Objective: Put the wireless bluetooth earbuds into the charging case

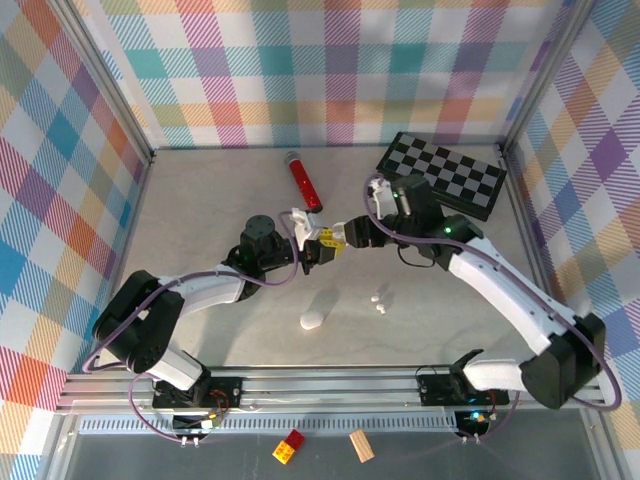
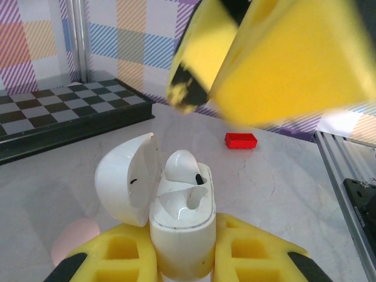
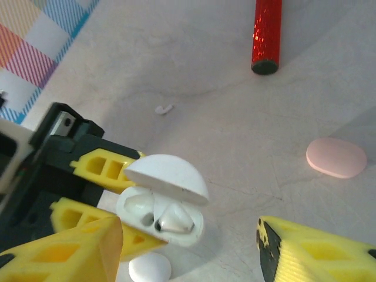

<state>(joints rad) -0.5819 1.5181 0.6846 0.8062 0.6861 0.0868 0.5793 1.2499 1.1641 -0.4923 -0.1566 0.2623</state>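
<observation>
left gripper (image 2: 185, 267) clamped on open case (image 2: 179, 226), one earbud (image 2: 182, 167) proud inside; right gripper (image 3: 188, 241) fingers apart, empty, just above case: may clip lid (image 2: 126, 185), dislodge earbud

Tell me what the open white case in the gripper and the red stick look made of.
White charging case: likely hard moulded plastic, glossy; light glints off its smooth lid and rim. Red stick: unclear core, wrapped in a glittery, foil-like skin; it sparkles in tiny facets.
</observation>
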